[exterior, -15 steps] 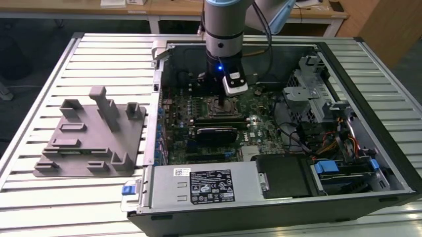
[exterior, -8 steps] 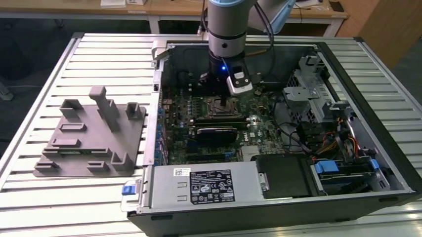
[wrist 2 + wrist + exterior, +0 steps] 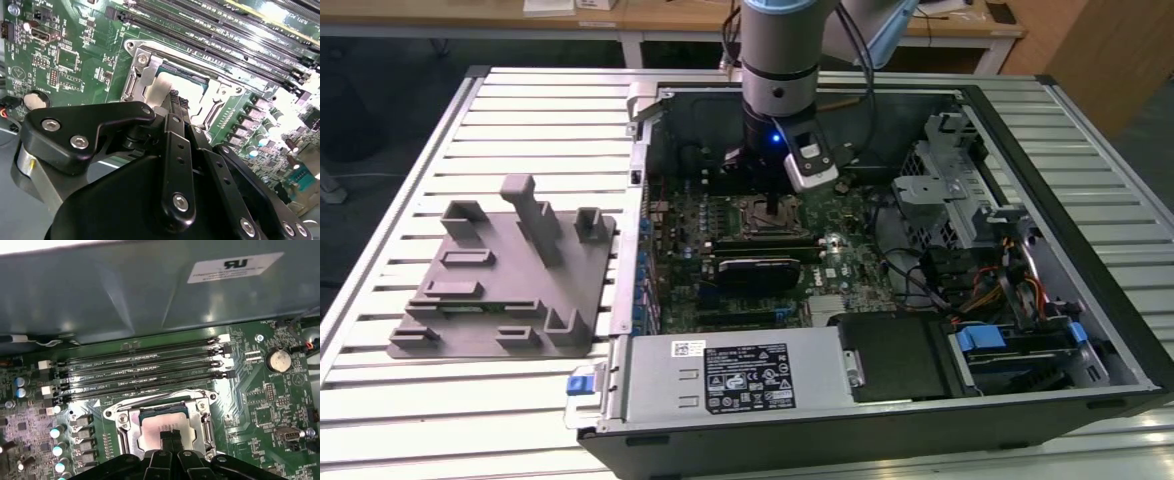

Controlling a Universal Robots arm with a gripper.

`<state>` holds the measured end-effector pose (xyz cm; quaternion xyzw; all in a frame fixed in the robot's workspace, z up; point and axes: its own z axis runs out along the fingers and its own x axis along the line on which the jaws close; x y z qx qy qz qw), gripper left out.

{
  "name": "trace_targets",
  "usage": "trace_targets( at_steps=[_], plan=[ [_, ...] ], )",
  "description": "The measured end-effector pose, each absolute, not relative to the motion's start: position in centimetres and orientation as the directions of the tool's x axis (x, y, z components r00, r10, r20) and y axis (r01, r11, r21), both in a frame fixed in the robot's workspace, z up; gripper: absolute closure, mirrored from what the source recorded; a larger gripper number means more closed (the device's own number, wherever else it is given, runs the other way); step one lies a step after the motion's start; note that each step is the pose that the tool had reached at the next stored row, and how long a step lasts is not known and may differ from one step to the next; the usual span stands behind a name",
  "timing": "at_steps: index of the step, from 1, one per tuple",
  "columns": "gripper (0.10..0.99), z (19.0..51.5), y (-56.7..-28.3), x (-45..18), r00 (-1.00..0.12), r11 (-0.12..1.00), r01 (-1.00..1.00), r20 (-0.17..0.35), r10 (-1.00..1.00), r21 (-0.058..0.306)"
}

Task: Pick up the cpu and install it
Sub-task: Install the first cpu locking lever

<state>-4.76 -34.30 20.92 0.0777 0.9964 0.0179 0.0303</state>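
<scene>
Silvery metal cpu (image 3: 151, 427), matt black pincer (image 3: 170, 434)

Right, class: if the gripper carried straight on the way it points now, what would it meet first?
Most likely the cpu, lying in the socket frame directly beneath the gripper. The first wrist view cannot show how much gap remains, if any.
</scene>
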Motion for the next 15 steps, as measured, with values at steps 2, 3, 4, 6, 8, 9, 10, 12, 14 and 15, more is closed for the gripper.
trace_targets(
  at_steps=[2, 3, 4, 6, 8, 9, 10, 12, 14, 15],
  plan=[
    [0.980, 21.0, -34.3, -4.8, -0.987, 0.988, 0.150, -0.057, 0.152, 0.040],
    [0.980, 21.1, -34.3, -4.8, -0.987, 0.988, 0.149, -0.057, 0.151, 0.040],
    [0.980, 21.3, -34.3, -4.8, -0.987, 0.988, 0.148, -0.057, 0.150, 0.040],
    [0.980, 21.7, -34.3, -4.8, -0.987, 0.988, 0.148, -0.057, 0.150, 0.040],
    [0.980, 22.1, -34.3, -4.8, -0.987, 0.988, 0.148, -0.057, 0.150, 0.040],
    [0.980, 22.3, -34.3, -4.8, -0.987, 0.988, 0.148, -0.057, 0.150, 0.040],
    [0.980, 22.5, -34.3, -4.8, -0.987, 0.988, 0.148, -0.057, 0.150, 0.040],
    [0.980, 22.5, -34.3, -4.8, -0.987, 0.988, 0.148, -0.057, 0.150, 0.040],
    [0.980, 22.5, -34.3, -4.8, -0.987, 0.988, 0.148, -0.058, 0.150, 0.040],
    [0.980, 22.5, -34.3, -4.8, -0.987, 0.988, 0.148, -0.058, 0.150, 0.039]
  ],
)
